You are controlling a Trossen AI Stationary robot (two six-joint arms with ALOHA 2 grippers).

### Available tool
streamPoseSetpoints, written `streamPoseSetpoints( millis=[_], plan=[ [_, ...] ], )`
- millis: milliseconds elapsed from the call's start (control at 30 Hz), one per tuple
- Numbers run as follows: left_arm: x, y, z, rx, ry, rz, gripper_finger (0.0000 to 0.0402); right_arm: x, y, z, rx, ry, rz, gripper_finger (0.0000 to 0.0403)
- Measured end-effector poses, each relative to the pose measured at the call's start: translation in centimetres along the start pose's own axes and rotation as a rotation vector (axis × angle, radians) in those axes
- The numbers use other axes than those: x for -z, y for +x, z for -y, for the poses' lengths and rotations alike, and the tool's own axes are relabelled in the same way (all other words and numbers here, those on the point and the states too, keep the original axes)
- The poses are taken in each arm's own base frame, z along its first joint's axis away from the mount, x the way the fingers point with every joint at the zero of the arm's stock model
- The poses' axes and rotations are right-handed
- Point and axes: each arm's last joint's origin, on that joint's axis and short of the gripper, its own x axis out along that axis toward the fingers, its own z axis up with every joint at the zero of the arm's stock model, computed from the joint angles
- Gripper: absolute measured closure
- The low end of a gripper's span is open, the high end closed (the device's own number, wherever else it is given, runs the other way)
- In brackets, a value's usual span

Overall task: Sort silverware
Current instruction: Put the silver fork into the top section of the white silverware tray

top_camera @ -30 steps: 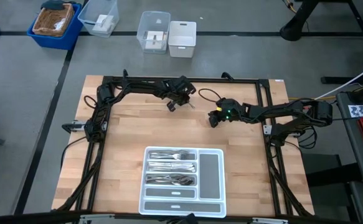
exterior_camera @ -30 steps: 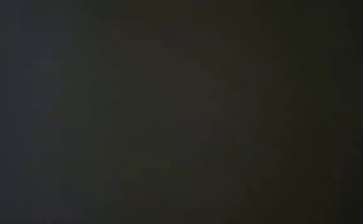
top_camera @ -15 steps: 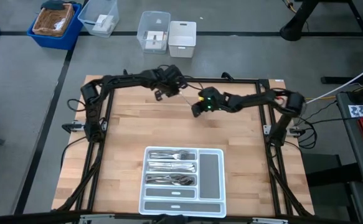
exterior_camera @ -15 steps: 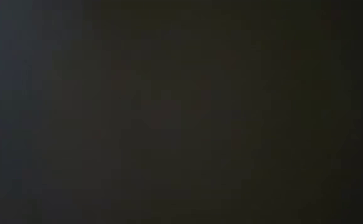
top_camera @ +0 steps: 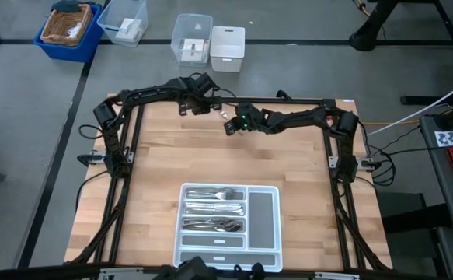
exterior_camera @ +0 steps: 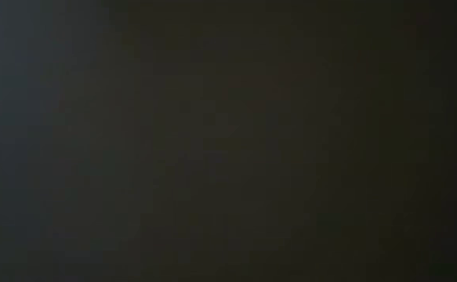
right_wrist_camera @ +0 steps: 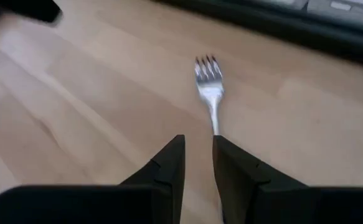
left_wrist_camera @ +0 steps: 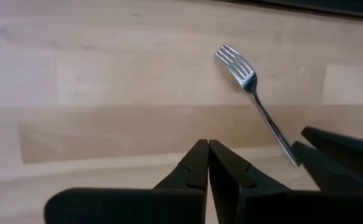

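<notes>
Right gripper (right_wrist_camera: 198, 163) is above one slim shiny silver fork (right_wrist_camera: 210, 89).
Its jaws are partly open; left gripper (left_wrist_camera: 208, 163) is together; next, the white compartmented tray (top_camera: 266, 213).

A robotics lab or workshop: a wooden worktop (top_camera: 164, 167) ringed by a black metal frame (top_camera: 123, 155) stands on a grey floor (top_camera: 47, 117), with plastic storage bins (top_camera: 192, 39) and a blue crate (top_camera: 69, 29) beyond its far edge and cables (top_camera: 412, 117) by its right edge.
</notes>
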Motion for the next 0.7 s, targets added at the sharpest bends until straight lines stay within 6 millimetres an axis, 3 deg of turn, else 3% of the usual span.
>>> streamPoseSetpoints(
  millis=[167, 433, 700],
  plan=[
    [-0.9, -0.1, -0.7, 0.001, 0.061, -0.011, 0.04, -1.1, 0.9, -0.8, 0.003, 0.005, 0.029, 0.032],
    [-2.0, -0.2, -2.0, 0.005, 0.17, -0.079, 0.04, -1.7, 1.5, -1.3, 0.074, 0.007, -0.065, 0.032],
    [-2.1, -0.2, -2.4, 0.001, 0.288, -0.099, 0.04, -2.5, 1.6, -1.1, -0.023, 0.031, -0.078, 0.032]
  ],
)
